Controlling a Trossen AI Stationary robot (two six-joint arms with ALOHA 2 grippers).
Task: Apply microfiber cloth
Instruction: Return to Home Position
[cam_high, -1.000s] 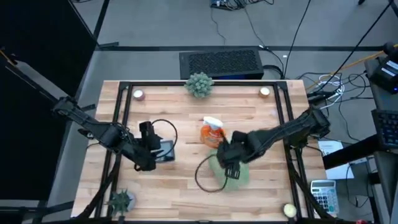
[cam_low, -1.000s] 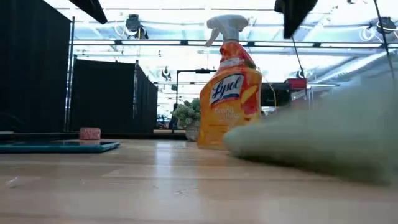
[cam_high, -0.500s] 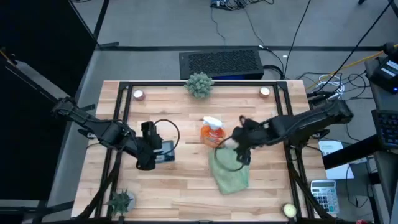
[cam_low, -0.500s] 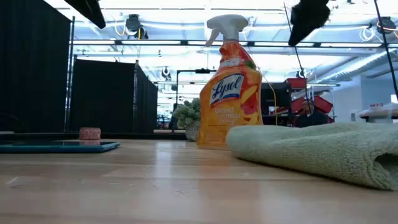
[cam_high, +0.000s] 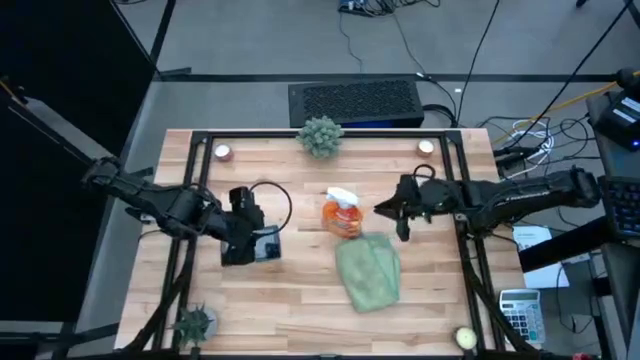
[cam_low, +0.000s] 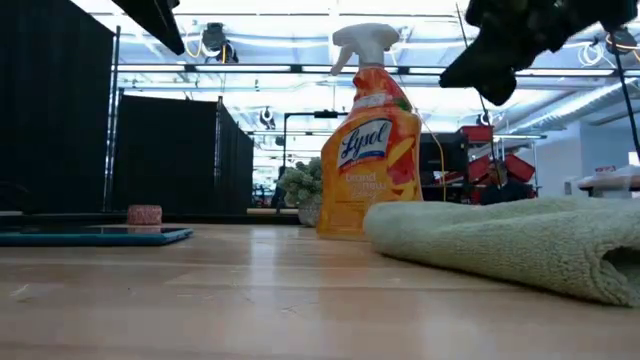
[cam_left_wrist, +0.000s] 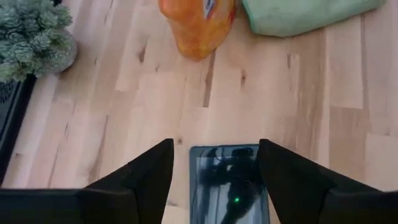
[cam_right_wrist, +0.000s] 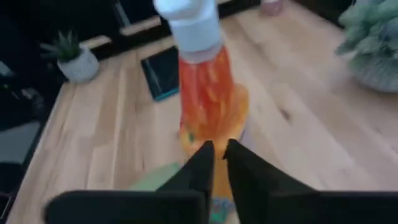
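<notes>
The pale green microfiber cloth (cam_high: 368, 272) lies bunched and flat on the wooden table, on the near side of the orange spray bottle (cam_high: 342, 213). In the low view the cloth (cam_low: 510, 240) rests on the wood beside the upright bottle (cam_low: 370, 150). My right gripper (cam_high: 382, 212) hangs shut in the air to the right of the bottle, clear of the cloth; its wrist view looks past the shut fingers (cam_right_wrist: 219, 146) at the bottle. My left gripper (cam_left_wrist: 216, 146) is open, raised over the black phone (cam_left_wrist: 229, 180), which lies flat on the table.
A bushy plant (cam_high: 320, 135) stands at the far edge and a small spiky plant (cam_high: 193, 322) at the near left corner. Small candles (cam_high: 222, 152) (cam_high: 426, 147) sit in the far corners. Black frame rails (cam_high: 186, 200) run along the table's sides.
My right gripper has let go of the cloth, risen and drawn back toward the far and right edges, ending beside the spray bottle with its fingers together. The cloth, which was being moved a second ago, has settled flat on the table.
</notes>
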